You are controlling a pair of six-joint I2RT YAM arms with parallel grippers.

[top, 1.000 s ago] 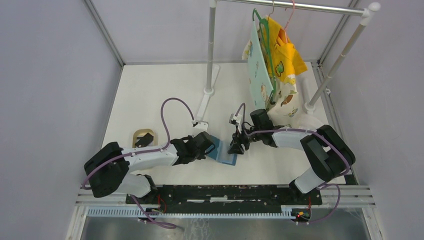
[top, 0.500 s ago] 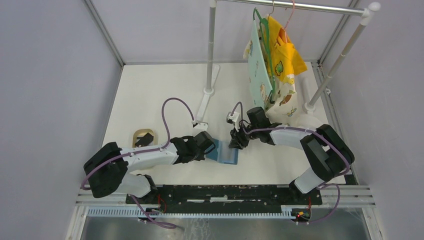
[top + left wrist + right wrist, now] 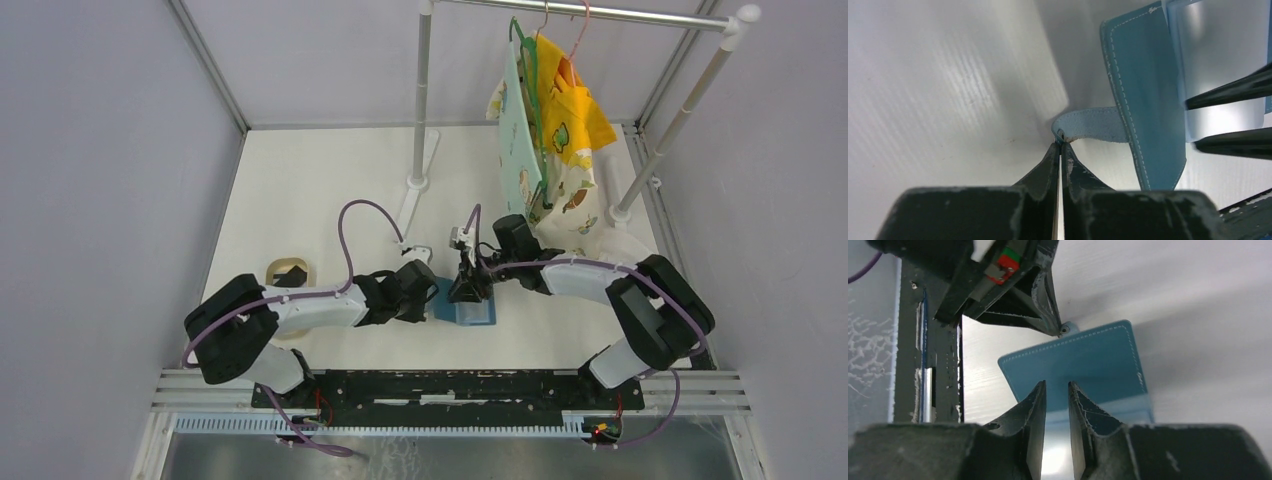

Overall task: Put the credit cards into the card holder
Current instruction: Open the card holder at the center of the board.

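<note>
A white table (image 3: 300, 180) is seen, shut in by grey walls (image 3: 110, 150). At the far right a rail (image 3: 600, 12) is hung with bright clothes (image 3: 565, 120), well apart from the action. A tan tray (image 3: 290, 272) is set at the near left, with something dark in it that is too small to be named.

At the centre, the holder (image 3: 478, 314) is laid on the table between both arms. Its strap (image 3: 1093, 125) is pinched by the left claw (image 3: 1060, 147), whose fingers are pressed together on the strap's tip. The holder's far half is covered from above by the right claw (image 3: 1057, 387). That claw's fingers are kept a slim gap apart, and nothing is seen clamped in it. A clear pocket (image 3: 1218, 60) is seen on the holder, crossed by those fingers.
</note>
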